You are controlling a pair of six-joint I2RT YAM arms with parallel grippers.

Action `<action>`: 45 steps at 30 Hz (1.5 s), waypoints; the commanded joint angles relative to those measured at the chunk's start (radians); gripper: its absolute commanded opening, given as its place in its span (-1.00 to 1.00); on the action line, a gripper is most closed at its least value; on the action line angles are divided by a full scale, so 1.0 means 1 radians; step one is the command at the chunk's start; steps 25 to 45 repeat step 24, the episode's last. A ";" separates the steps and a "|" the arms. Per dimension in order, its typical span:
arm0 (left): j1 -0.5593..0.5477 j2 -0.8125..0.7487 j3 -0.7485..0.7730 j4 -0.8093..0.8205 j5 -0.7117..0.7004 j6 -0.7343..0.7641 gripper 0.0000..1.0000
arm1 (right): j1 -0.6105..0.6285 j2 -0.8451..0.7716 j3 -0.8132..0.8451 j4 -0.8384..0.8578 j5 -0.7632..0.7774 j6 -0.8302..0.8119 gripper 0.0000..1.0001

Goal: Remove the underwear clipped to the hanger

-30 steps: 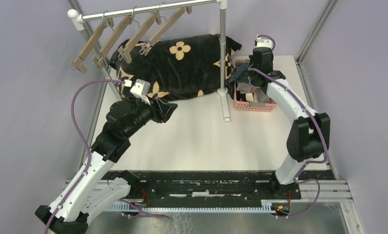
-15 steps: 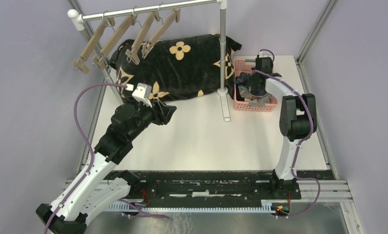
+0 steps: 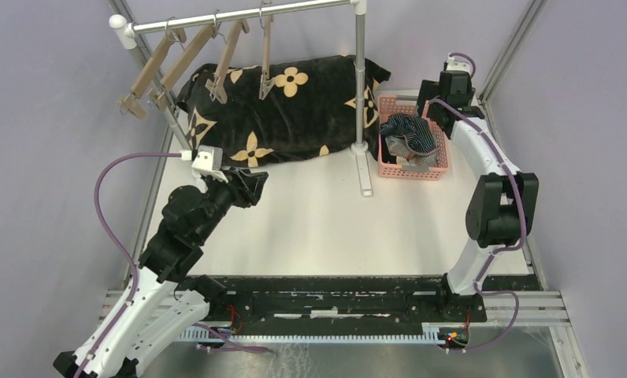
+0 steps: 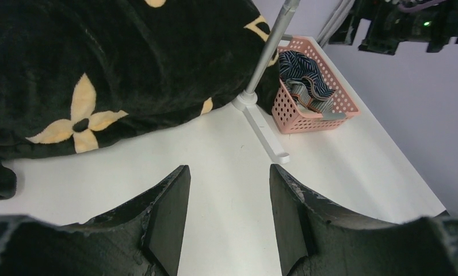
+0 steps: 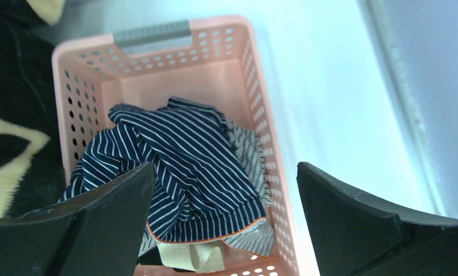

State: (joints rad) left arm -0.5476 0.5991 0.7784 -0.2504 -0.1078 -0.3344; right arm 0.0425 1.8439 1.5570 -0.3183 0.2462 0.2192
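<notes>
The navy striped underwear [image 5: 180, 167] lies crumpled in the pink basket [image 5: 261, 98], on top of a grey-white striped pair [image 5: 247, 146]. My right gripper [image 5: 225, 172] hovers just above them, wide open and empty. In the top view the right gripper [image 3: 435, 98] is at the basket's far right corner, with the underwear [image 3: 409, 130] below it. Several wooden hangers [image 3: 157, 67] hang on the rail, nothing in their clips. My left gripper [image 3: 255, 183] is open and empty over the white table, next to the flowered cloth. The left gripper [image 4: 228, 169] faces the basket [image 4: 290, 115].
A big black cloth with tan flowers [image 3: 287, 102] lies under the rail at the back. The rack's upright pole [image 3: 360, 79] and its white foot [image 3: 364, 177] stand between the cloth and the basket [image 3: 444, 161]. Metal frame posts [image 3: 499, 59] border the table.
The right gripper opened and let go of the navy striped underwear, which now rests in the basket. It drew rightward to the basket's far right corner. The left arm pulled back leftward. One hanger swung.
</notes>
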 commanded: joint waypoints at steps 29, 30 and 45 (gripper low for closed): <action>-0.005 -0.299 -0.088 -0.150 -0.551 -0.084 0.29 | -0.100 -0.716 -0.507 0.305 0.271 -0.078 1.00; -0.005 -0.299 -0.088 -0.150 -0.551 -0.084 0.29 | -0.100 -0.716 -0.507 0.305 0.271 -0.078 1.00; -0.005 -0.299 -0.088 -0.150 -0.551 -0.084 0.29 | -0.100 -0.716 -0.507 0.305 0.271 -0.078 1.00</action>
